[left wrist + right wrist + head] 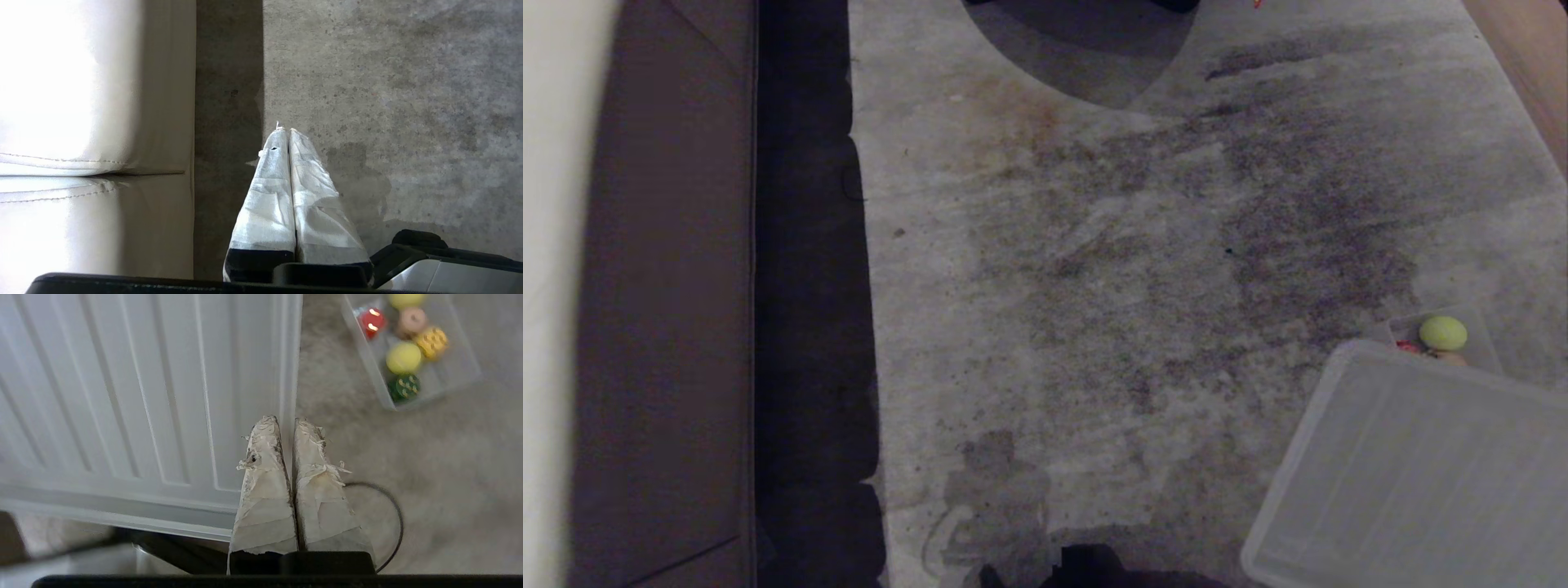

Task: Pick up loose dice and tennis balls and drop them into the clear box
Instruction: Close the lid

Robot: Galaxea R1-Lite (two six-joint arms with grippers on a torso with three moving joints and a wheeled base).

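Observation:
The clear box (453, 371) sits on the carpet and holds all the loose pieces I can see. Inside it are a red die (372, 321), a beige die (412, 320), a yellow die (432, 341) and a dark green die (404, 387). Two tennis balls lie with them, one in the middle (403, 357) and one at the far end (405, 299). My right gripper (287, 421) is shut on the lid's edge, holding the lid up, short of the box. The left gripper (286, 130) is shut and empty over the carpet. In the head view, the box (1480, 347) peeks from behind the lid with a tennis ball (1443, 332).
A flat ribbed clear lid (1413, 474) is held up at the lower right, partly hiding the box. A pale sofa (81, 122) runs along the left with a dark gap beside the carpet. A thin dark cable loop (398, 522) lies on the carpet under the right gripper.

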